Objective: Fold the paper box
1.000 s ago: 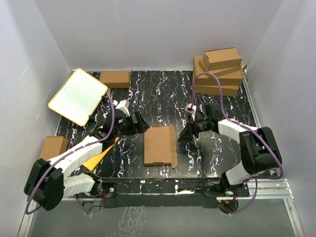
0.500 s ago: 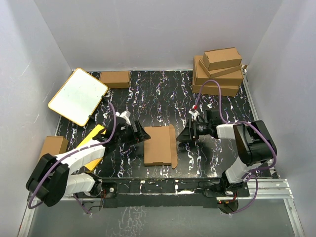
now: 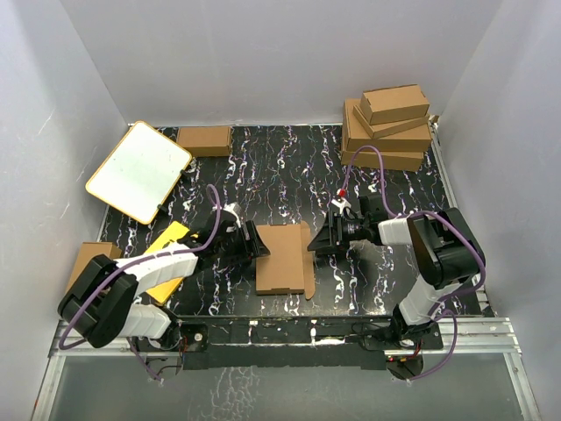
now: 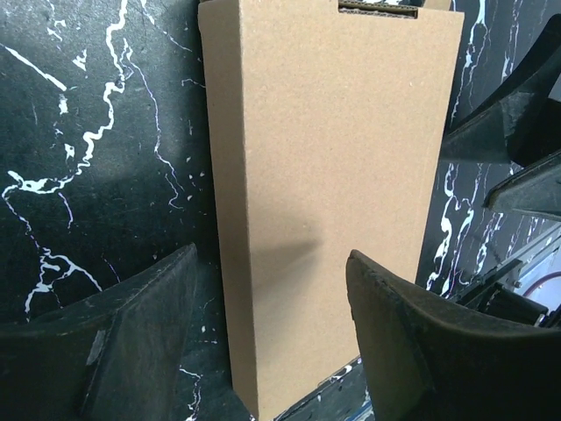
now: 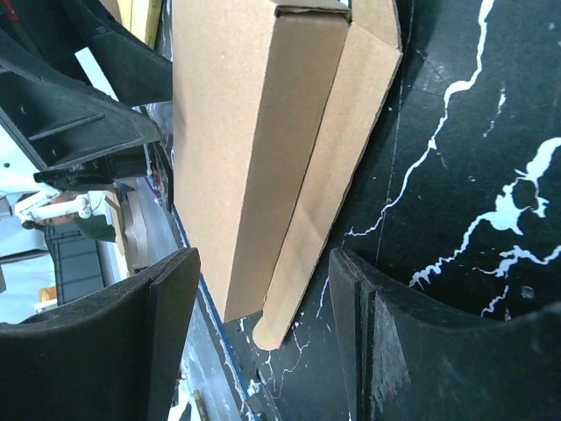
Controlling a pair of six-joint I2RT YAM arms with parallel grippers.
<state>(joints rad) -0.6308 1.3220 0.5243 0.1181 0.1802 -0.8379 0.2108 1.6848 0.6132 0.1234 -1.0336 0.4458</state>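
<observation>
The paper box (image 3: 280, 258) is a thin brown cardboard mailer lying flat on the black marbled table, with one flap (image 3: 307, 260) sticking out flat along its right side. My left gripper (image 3: 258, 245) is open at the box's left edge; in the left wrist view its jaws straddle the box (image 4: 329, 193) without gripping it. My right gripper (image 3: 317, 243) is open at the box's right edge. The right wrist view shows the box (image 5: 237, 149) and its loose flap (image 5: 337, 167) between the open fingers.
A stack of folded brown boxes (image 3: 388, 127) stands at the back right. One more box (image 3: 204, 140) lies at the back left, another (image 3: 90, 260) at the left edge. A white board with an orange rim (image 3: 138, 170) leans at the left. A yellow card (image 3: 162, 254) lies under my left arm.
Both grippers have moved down and inward toward the box, the left from the left side and the right from the right. The box has stayed in place.
</observation>
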